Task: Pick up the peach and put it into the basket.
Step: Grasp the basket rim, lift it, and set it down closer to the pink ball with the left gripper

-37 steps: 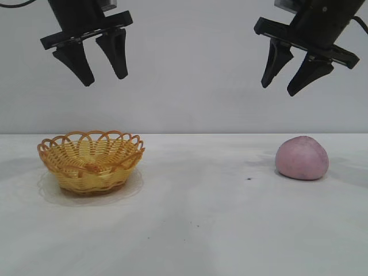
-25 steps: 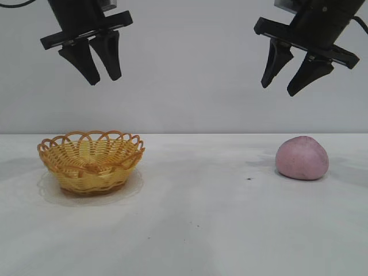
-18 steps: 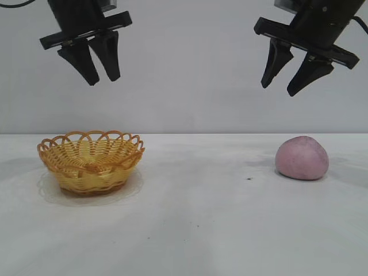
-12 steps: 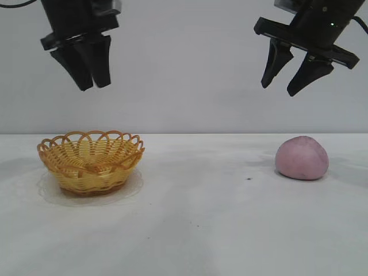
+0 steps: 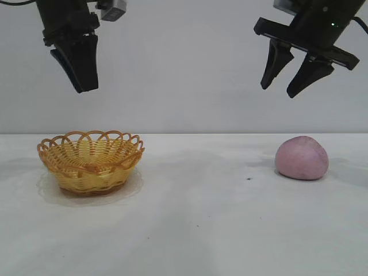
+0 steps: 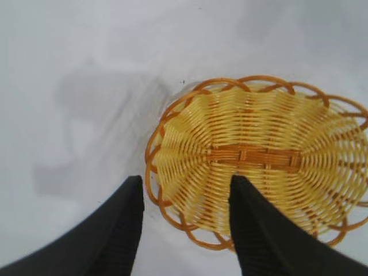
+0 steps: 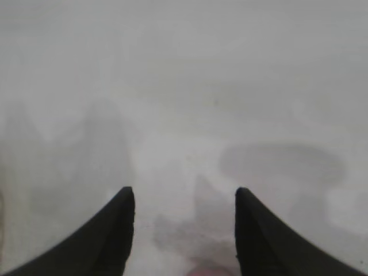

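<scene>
Peach (image 5: pixel 302 157) sits on the white table (image 5: pixel 201 218) at the right side of the exterior view, untouched and resting on its broad base with the slightly pointed top up. Right gripper (image 5: pixel 292 91) hangs high above it, fingers spread apart and holding nothing; the peach lies almost straight below, a little toward the outer side of the fingertips. Basket (image 5: pixel 91 161) stands well apart at the left, empty. Left gripper (image 5: pixel 80 89) hangs high over the basket, seen edge-on here so its two fingers overlap.

Left wrist view: the fingers (image 6: pixel 115 230) stand apart with nothing between them. The basket (image 6: pixel 253 167) lies below, its long axis running roughly along the gap line, one end framed between the fingertips. No peach appears here.

Right wrist view: the fingers (image 7: pixel 109 230) stand apart and empty over bare table (image 7: pixel 184 86). A faint pink edge (image 7: pixel 204 270) at the frame's margin, between the fingertips, is probably the top of the peach; too little shows to be sure.

Judgement: the right arm is plainly the nearer one. The pick has not begun. A descent with small correction toward the peach is needed, then a carry across to the basket.
</scene>
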Motion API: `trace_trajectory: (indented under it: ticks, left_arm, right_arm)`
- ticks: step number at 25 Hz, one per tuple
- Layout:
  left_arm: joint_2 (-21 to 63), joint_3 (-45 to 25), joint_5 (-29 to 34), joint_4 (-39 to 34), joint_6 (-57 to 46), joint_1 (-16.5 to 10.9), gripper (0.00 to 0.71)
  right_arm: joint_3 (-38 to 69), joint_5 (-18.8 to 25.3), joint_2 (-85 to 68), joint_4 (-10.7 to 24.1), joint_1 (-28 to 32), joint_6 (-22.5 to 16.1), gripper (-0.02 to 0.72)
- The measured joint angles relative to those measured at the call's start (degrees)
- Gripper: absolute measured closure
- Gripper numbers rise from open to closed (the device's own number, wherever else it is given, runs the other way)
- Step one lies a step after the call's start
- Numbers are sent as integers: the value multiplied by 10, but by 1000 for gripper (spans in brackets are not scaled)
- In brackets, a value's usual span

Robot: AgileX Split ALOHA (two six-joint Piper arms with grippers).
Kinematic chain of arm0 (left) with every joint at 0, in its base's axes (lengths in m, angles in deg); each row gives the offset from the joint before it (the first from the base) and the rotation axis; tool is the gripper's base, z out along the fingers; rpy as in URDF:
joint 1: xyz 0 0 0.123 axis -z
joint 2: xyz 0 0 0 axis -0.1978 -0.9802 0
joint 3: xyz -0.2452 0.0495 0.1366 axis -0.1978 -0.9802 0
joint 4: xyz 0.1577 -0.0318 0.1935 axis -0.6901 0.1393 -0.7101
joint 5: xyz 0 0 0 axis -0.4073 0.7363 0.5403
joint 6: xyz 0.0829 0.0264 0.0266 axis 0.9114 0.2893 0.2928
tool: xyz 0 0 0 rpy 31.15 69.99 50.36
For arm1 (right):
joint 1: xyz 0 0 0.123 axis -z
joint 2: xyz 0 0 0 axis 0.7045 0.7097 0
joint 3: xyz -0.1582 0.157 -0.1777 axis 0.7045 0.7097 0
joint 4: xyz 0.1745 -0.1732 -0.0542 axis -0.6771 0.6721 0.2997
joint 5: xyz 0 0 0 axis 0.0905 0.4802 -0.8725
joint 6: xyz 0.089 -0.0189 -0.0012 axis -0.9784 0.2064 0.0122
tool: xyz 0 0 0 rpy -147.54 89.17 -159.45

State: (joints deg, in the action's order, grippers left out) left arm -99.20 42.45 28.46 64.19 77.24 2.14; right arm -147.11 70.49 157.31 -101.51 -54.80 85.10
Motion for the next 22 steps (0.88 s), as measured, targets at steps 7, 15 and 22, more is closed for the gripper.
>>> trace_trajectory:
  ticks: [7,15,22]
  left_arm:
    - [-43,0,-13,9,25,0,392]
    - [-83,12,-30,-6,39,0,392]
    - [-135,52,-33,-12,41,0,392]
  right_arm:
    - [0,2,0,0,0,12,365]
    - [0,2,0,1,0,16,365]
    - [0,4,0,1,0,17,365]
